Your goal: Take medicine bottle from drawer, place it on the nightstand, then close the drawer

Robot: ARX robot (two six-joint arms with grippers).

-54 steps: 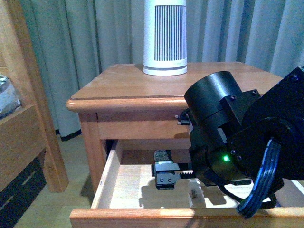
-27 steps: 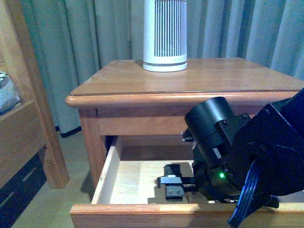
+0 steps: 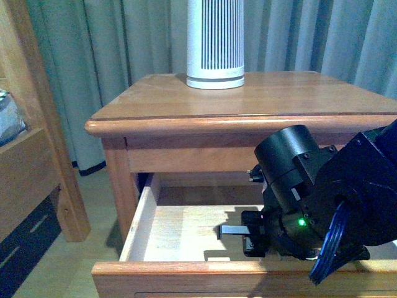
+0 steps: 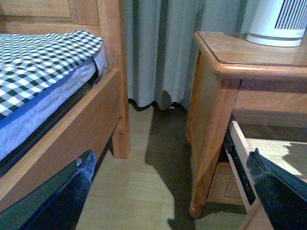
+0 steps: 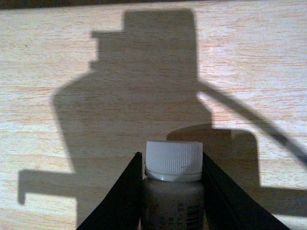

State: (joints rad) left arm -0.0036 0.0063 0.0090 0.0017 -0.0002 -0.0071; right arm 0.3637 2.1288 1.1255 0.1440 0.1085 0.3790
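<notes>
Inside the open drawer [image 3: 139,223], the right gripper [image 5: 172,154] pinches the white-capped medicine bottle [image 5: 173,165] between narrowly parted fingers over the pale floor; the left gripper [image 4: 170,155] gapes wide, holding nothing.

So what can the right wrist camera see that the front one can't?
Only the right wrist view shows the medicine bottle, white ribbed cap and all, held between two black fingers. Only the front view shows the nightstand, the tall white ribbed device on it, the curtains and the right arm reaching down. Both show the pale wood floor of the open drawer.
</notes>
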